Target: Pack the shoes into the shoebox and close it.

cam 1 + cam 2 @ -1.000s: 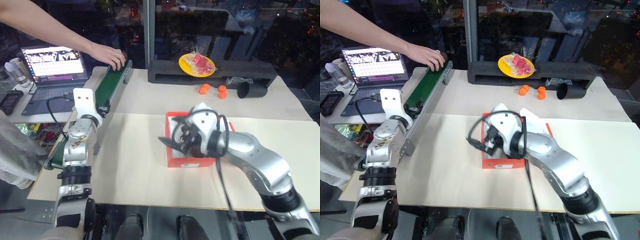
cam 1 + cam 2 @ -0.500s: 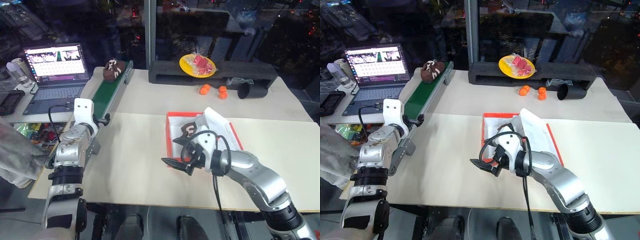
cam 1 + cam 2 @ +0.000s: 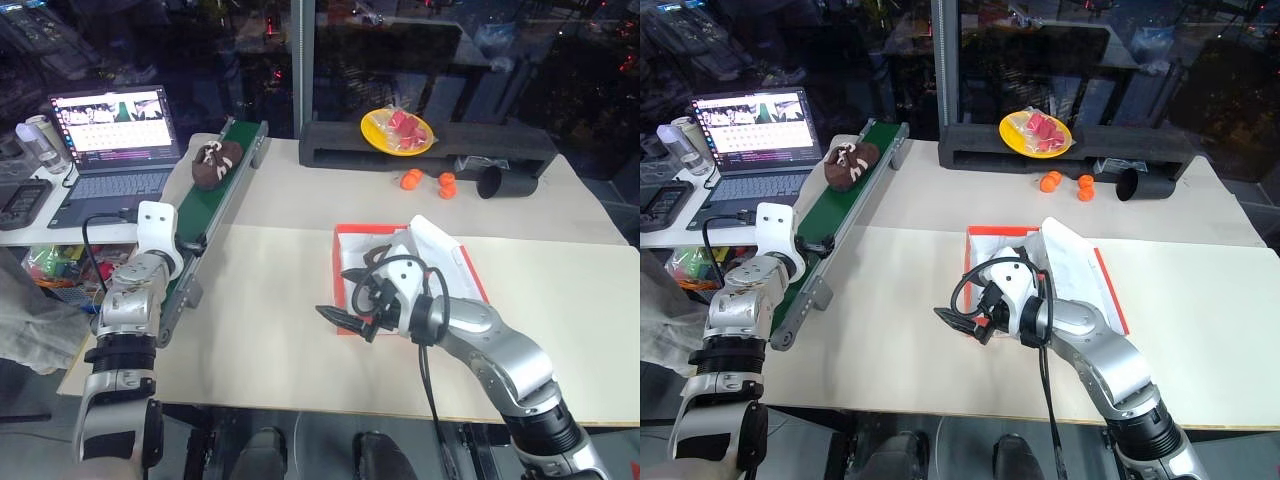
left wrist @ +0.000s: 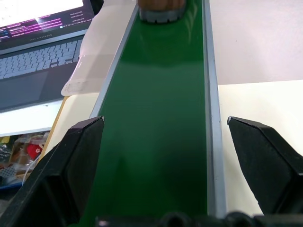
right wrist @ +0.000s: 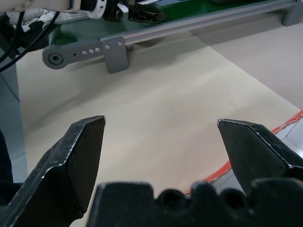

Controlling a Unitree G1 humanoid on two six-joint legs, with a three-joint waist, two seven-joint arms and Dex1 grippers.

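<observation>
Beige tabletop (image 3: 270, 290) carries a green conveyor belt (image 3: 215, 190) along its left side and the orange-red shoebox (image 3: 340, 270) at centre, lid open and leaning back to the right. One dark brown shoe (image 3: 368, 262) lies in the box, largely hidden behind the right arm. The second shoe (image 3: 212, 163) rides on the belt near its far end, long axis roughly along the belt. The left gripper (image 4: 163, 165) sits at the belt's near end, jaws spread wide and empty, pointing straight up the belt at that shoe; it is much the nearer arm. The right gripper (image 3: 345, 320) hovers just left of the box, jaws likewise released and empty.
</observation>
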